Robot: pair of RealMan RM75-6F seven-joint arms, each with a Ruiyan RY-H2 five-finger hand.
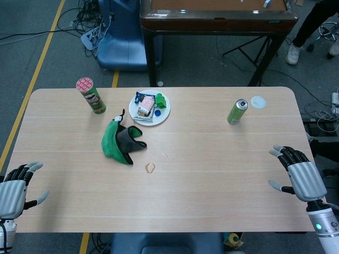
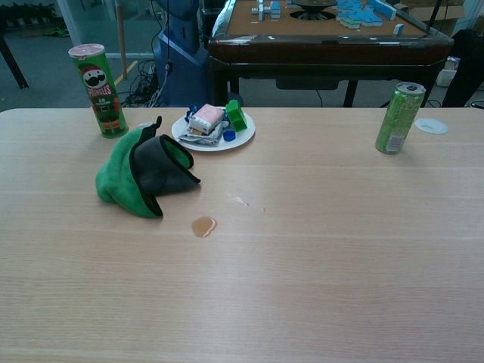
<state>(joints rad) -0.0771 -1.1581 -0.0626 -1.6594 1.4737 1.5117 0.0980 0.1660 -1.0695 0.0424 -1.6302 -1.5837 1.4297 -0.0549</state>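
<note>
Head view: green cloth (image 1: 117, 142) lies lengthwise toward plate (image 1: 163, 116).

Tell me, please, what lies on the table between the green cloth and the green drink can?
Only a small brownish spill and a few tiny drops, near the green cloth; the stretch toward the can is bare wood. Both views show this.

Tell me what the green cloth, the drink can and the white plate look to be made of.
Green cloth: soft, matte fabric, likely microfibre, judging by its fuzzy nap and limp folds; dark grey inner face.
Drink can: probably thin aluminium, with a bare silvery rim and a glossy printed green wall.
White plate: smooth, plain white; ceramic or plastic, the look leaves it open.
</note>
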